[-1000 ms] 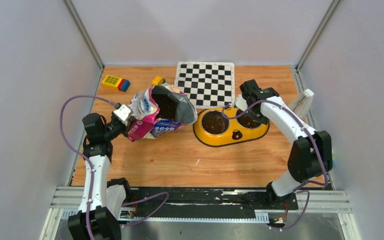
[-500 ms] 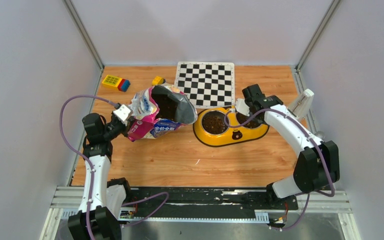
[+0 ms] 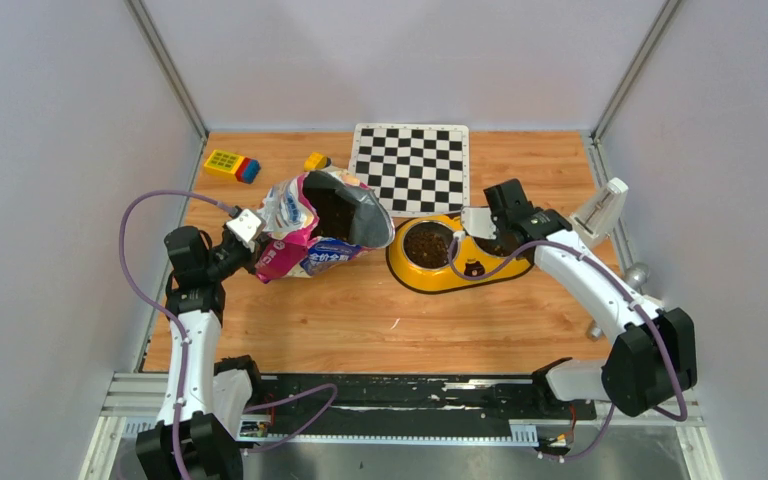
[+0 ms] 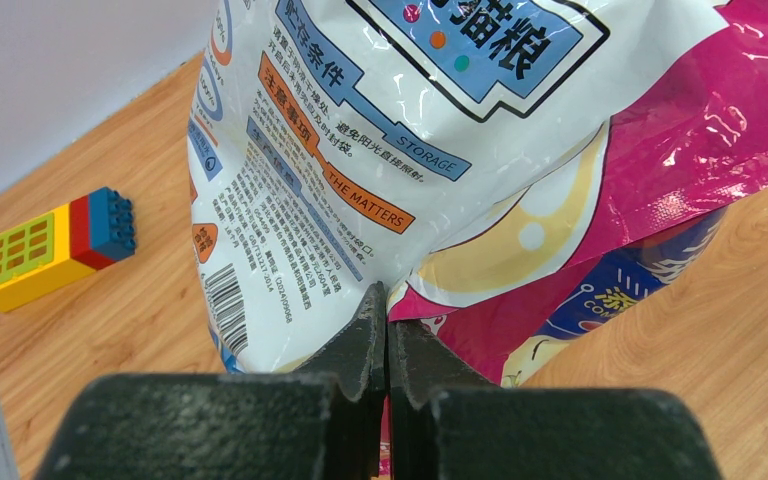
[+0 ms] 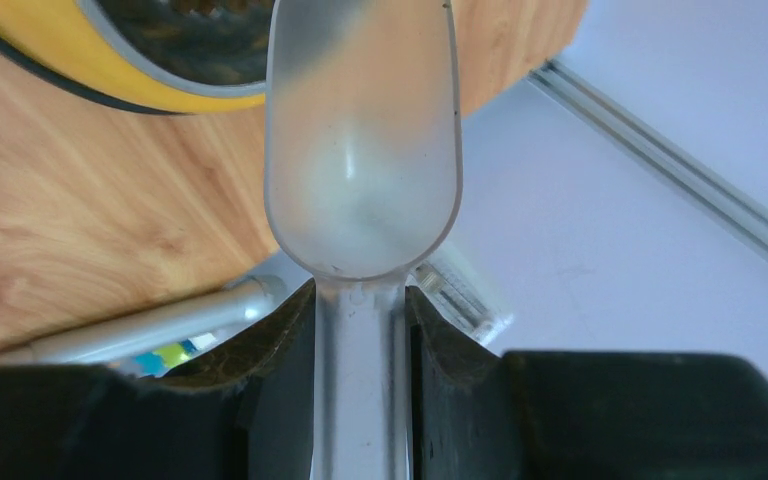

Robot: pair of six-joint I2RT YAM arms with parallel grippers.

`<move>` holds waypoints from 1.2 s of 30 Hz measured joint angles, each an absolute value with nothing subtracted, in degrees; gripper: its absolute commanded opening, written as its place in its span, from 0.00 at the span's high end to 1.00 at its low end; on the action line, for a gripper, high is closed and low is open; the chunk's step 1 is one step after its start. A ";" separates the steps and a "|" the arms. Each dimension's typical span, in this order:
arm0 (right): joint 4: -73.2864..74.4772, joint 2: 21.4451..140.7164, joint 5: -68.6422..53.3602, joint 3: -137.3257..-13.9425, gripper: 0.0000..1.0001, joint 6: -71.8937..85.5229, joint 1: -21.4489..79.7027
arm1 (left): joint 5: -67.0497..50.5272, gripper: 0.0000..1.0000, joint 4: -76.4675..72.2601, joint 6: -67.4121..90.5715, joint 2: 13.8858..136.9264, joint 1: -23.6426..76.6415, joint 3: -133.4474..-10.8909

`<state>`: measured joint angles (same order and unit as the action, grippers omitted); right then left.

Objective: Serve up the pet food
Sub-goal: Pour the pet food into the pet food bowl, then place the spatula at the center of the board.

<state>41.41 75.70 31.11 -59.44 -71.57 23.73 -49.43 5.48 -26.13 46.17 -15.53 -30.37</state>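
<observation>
**We steady the bag at left while our right arm has swung outward with the scoop.**

At 9 o'clock on the tabletop (image 3: 360, 320), our left hand (image 4: 387, 300) stays pinched together on the lower edge of the cat food bag (image 3: 295, 255). The bag has not moved, and pet food (image 3: 334, 212) shows dark inside its open mouth. At 3 o'clock from the bag, the yellow double bowl (image 3: 410, 278) holds more kibble in its left cup. Our right hand (image 5: 360, 300) is clamped on the handle of a clear scoop (image 5: 360, 150), now by the bowl's right end at the right cup. Since the earlier frame, that arm's elbow has dropped toward 4 o'clock.
</observation>
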 measured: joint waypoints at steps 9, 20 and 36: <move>59.24 76.60 4.12 -75.02 1.00 -55.24 12.84 | -49.43 1.00 5.50 -26.11 46.17 -15.53 -30.37; 48.36 63.51 -9.04 -56.62 1.00 -37.04 -3.60 | -49.47 1.00 5.45 -26.09 46.24 -15.53 -30.37; 19.81 86.46 -5.52 -62.46 1.00 -20.34 -3.68 | -49.63 1.00 5.45 -26.09 46.28 -15.57 -30.37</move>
